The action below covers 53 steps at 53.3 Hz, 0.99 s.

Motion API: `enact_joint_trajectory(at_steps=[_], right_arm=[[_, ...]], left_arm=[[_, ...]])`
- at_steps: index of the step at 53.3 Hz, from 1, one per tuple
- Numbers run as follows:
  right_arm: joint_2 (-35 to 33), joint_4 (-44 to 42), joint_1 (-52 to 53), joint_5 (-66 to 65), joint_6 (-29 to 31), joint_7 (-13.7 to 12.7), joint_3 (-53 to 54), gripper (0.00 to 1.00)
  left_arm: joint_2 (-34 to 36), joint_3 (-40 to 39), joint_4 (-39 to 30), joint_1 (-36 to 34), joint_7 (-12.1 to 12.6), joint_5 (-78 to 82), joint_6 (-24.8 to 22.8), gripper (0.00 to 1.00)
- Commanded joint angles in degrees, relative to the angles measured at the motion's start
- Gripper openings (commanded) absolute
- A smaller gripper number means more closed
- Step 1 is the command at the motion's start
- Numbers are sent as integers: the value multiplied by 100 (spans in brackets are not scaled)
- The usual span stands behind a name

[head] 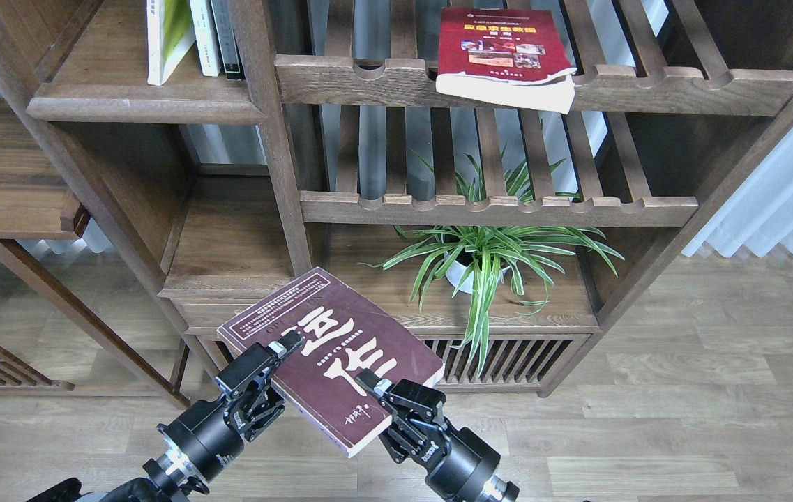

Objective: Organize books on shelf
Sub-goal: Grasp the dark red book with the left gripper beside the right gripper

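Maroon book (330, 359) held flat between both sets of fingers, low in front of the bookcase, cover up, white characters showing. Left gripper (283, 346) clenched on the book's left long edge, one of the left fingers (290, 343) lying on the cover near the upper corner. Right gripper (370, 383) clenched on the lower right part, one of the right fingers (368, 381) on the cover just beside the small white signature. Book tilted, near corner hanging past both grips toward the floor. Target shelf (141, 108) well above and left of the fingers: solid board with rounded front edge, already carrying the yellow-green book (166, 35) leaning, with thin white and dark-spined books (216, 35) upright just beside it. Red book (504, 56) well above and right of the fingers, lying flat on a slatted shelf (410, 80), its front edge overhanging the rail; not yet moved. Spider plant (490, 254) just beyond the right fingers, leaves near the book's far edge. Judgement for this step: raise both arms together, keep grip spacing fixed so the paperback does not bow or slip; clear the plant leaves before swinging left. Rotate to upright only once above the shelf lip, spine outward, then slide in alongside the standing books. Likely risk: thin pinch on the cover letting the book pivot during rotation, or a corner catching the upright post right of the target shelf. About a third done by the look of it, one of three in place.
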Motion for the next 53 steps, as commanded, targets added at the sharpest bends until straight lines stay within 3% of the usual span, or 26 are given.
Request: enact_joint_trajectory(at_steps=[1, 11, 23, 29, 38, 48, 53], right_arm=[[2, -32, 11, -25, 0, -3, 8, 4], [2, -32, 20, -25, 0, -3, -1, 4], [2, -41, 20, -25, 0, -3, -1, 4], [2, -41, 11, -25, 0, -3, -1, 5], [72, -41, 20, -25, 0, 6, -1, 5], [72, -32, 20, -25, 0, 15, -1, 6], [72, -41, 20, -25, 0, 15, 8, 13]], left_arm=[[-14, -6, 8, 15, -2, -3, 0, 73], [-128, 29, 8, 15, -99, -3, 0, 62], [-137, 55, 8, 50, -116, -3, 0, 39], [-225, 73, 8, 33, -107, -3, 0, 36], [-251, 90, 8, 41, -116, -3, 0, 11], [-348, 126, 8, 24, -116, -3, 0, 9], [-339, 126, 8, 33, -116, -3, 0, 9]])
